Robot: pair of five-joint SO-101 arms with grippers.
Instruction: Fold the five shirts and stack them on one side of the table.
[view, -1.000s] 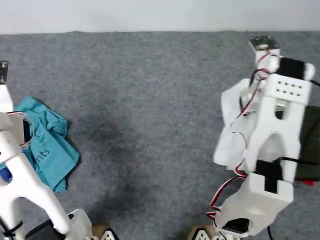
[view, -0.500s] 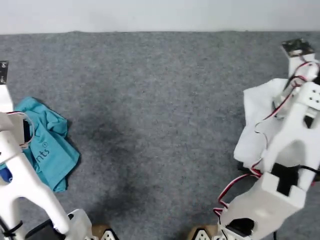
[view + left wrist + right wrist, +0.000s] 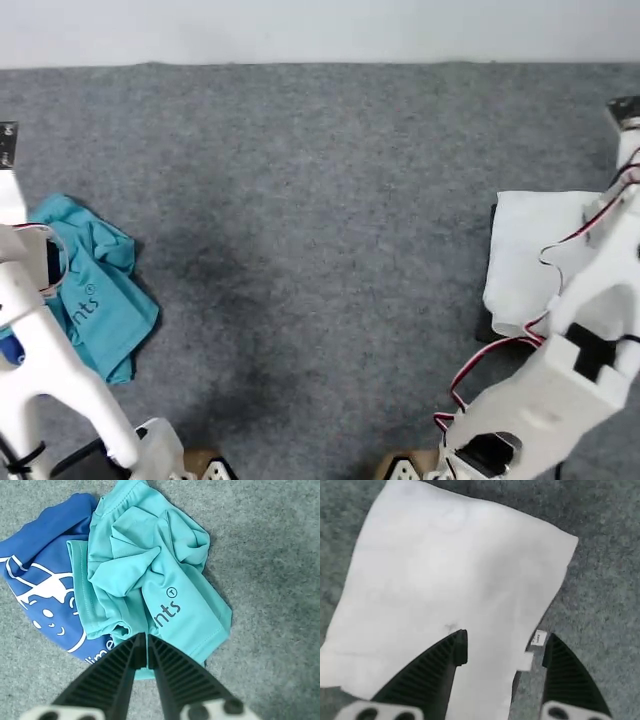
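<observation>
Midway through the laundry job: a white shirt (image 3: 530,260) lies folded flat at the right edge of the grey surface (image 3: 300,200), on top of a dark garment (image 3: 484,328) whose rim peeks out beneath, so how many pieces the pile holds cannot be told. Well apart on the left, a teal shirt (image 3: 100,290) sits crumpled over a blue shirt (image 3: 40,580); both look yet to be folded. The right gripper (image 3: 506,640) hangs over the white shirt, fingers spread and holding nothing. The left gripper (image 3: 146,647) is poised above the teal shirt's edge, fingers pressed together.
</observation>
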